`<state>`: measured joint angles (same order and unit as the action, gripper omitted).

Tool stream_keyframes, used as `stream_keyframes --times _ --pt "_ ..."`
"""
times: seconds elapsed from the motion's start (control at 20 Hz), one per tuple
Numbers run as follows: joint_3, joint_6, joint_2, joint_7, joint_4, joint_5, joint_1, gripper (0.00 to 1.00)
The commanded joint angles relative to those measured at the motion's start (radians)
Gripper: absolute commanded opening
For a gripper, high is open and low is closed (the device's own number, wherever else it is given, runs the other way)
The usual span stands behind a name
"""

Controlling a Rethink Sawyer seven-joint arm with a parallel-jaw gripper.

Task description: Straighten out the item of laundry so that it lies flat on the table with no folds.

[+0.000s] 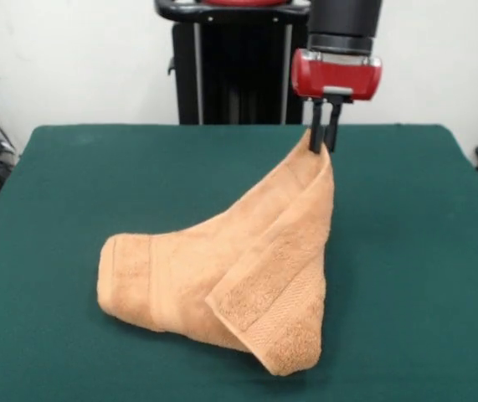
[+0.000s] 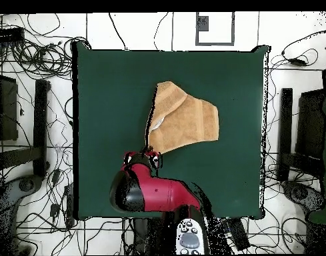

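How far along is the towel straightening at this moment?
Done: the gripper has pinched one corner of the towel. In hand: that corner is held up above the table, with the cloth hanging from it in a doubled drape. Left: the lower part lies folded over itself, so the towel must be drawn out and laid flat.

Robotics lab, test cell. Red and black arm (image 2: 152, 190) on black pedestal (image 1: 230, 63) at one long edge of table (image 1: 71, 184) with dark green cloth top. Bare white wall (image 1: 71, 59) behind pedestal. Pale floor around all table edges strewn with loose black cables (image 2: 32, 53); dark equipment racks (image 2: 22, 127) off both short edges. No household furnishings visible.
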<state>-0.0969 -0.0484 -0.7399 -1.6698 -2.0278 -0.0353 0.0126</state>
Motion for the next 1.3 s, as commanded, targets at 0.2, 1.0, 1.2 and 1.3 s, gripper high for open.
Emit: stream_keyframes --times 0.2,1.0,1.2,1.3 --pt "-0.046 -0.049 0.073 -0.341 -0.065 0.199 0.158 0.00" --pt "-0.127 0.056 0.156 -0.367 0.039 0.516 0.411 0.00" --pt "-0.158 0.102 0.172 -0.348 0.083 0.548 0.433 0.00" --pt "-0.159 0.103 0.172 -0.339 0.083 0.551 0.424 0.00"
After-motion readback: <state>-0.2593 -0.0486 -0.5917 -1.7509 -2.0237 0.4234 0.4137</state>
